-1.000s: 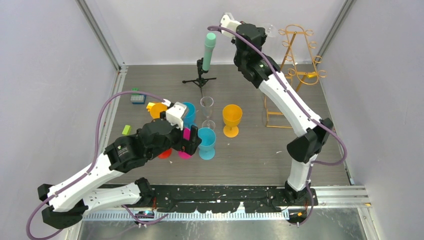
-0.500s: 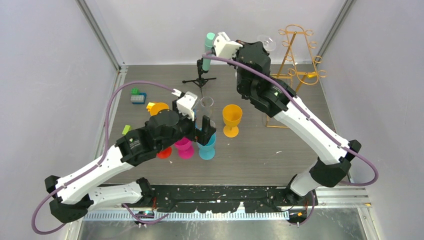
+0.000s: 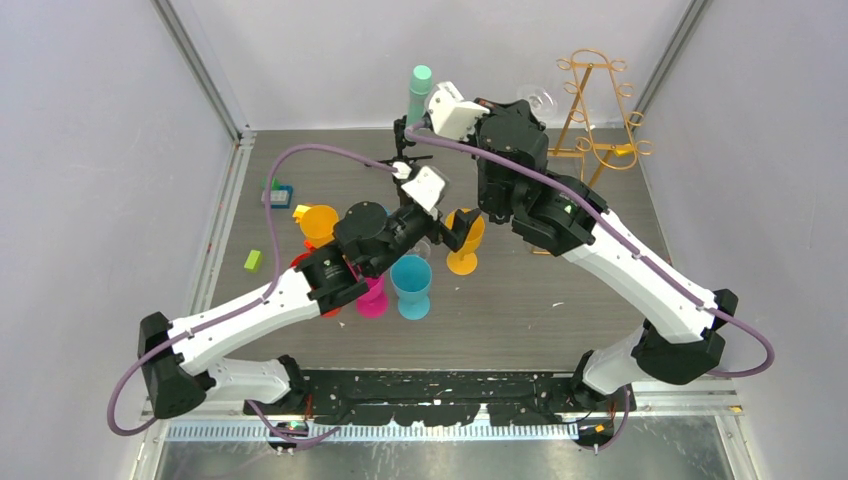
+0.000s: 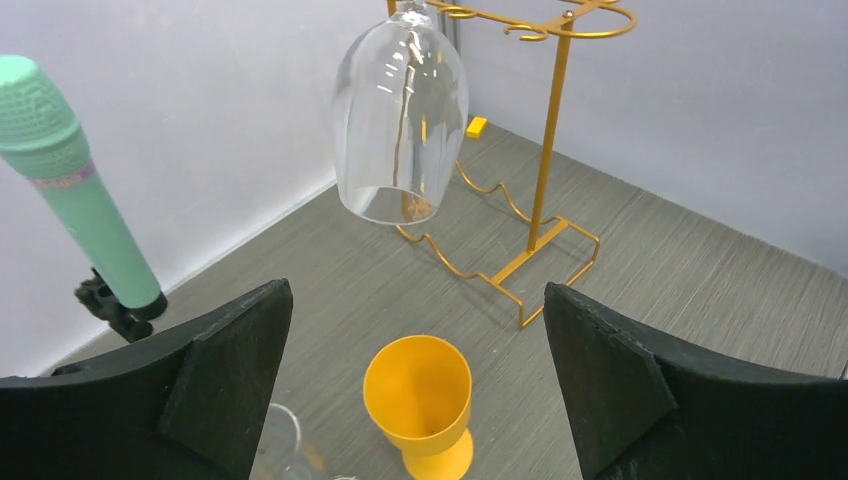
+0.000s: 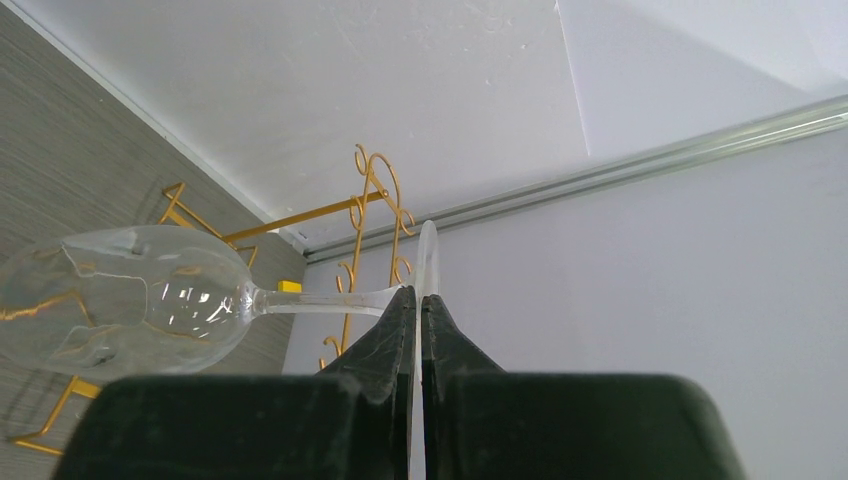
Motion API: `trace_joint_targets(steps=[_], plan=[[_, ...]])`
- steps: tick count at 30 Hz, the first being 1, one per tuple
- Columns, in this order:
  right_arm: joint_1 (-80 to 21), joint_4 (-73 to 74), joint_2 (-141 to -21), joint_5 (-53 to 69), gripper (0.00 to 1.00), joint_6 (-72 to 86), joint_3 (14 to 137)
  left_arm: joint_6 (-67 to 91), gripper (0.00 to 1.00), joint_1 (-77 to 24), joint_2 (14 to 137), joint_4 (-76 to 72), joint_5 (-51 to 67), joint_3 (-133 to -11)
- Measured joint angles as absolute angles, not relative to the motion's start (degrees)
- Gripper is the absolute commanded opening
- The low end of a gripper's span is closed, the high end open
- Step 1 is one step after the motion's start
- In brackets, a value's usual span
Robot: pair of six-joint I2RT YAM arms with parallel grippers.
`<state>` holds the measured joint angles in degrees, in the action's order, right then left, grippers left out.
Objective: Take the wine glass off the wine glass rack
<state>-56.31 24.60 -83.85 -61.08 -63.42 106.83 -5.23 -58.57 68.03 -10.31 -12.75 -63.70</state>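
The clear wine glass point(image 3: 538, 97) hangs bowl-down, just left of the top hooks of the gold wire rack point(image 3: 600, 105). My right gripper point(image 3: 520, 103) is shut on the glass's flat foot; in the right wrist view the foot stands edge-on between the fingers point(image 5: 418, 292), with the bowl point(image 5: 130, 300) to the left and the rack point(image 5: 370, 190) behind. My left gripper point(image 3: 455, 228) is open and empty above the orange goblet point(image 3: 464, 238). The left wrist view shows the glass point(image 4: 400, 110), the rack point(image 4: 545, 150) and the goblet point(image 4: 420, 395).
A mint-green microphone on a black tripod point(image 3: 417, 95) stands at the back. A tall clear glass point(image 4: 275, 450), blue point(image 3: 412, 285), pink point(image 3: 372, 298) and orange point(image 3: 318, 222) cups crowd the table's middle. Small blocks point(image 3: 253, 260) lie at the left. Walls close in behind the rack.
My left arm has swung right and forward, from the pink and blue cups to above the orange goblet. My right arm's elbow has dropped outward; the glass stays high beside the rack.
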Motion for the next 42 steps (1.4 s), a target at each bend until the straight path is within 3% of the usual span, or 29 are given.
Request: trace_joint_targets(steps=[8, 15, 21, 33, 42], plan=[[-57.0, 25.8, -83.8, -62.2, 0.0, -61.0, 106.8, 18.2, 0.99, -51.2, 67.9, -13.6, -11.8, -60.1], [-57.3, 28.1, -83.8, -62.8, 0.0, -58.1, 107.6, 53.6, 0.97, -37.2, 71.0, -20.9, 1.7, -55.5], [-57.4, 30.2, -83.8, -62.7, 0.0, -55.4, 109.2, 72.2, 0.96, -34.9, 81.2, -32.8, 12.1, -55.8], [-57.8, 32.5, -83.2, -61.8, 0.0, -51.6, 112.0, 90.8, 0.96, -34.9, 92.3, -49.3, 20.0, -58.1], [-57.8, 33.1, -83.2, -60.8, 0.0, -50.2, 112.0, 94.9, 0.76, -35.7, 92.4, -57.4, 20.6, -58.1]])
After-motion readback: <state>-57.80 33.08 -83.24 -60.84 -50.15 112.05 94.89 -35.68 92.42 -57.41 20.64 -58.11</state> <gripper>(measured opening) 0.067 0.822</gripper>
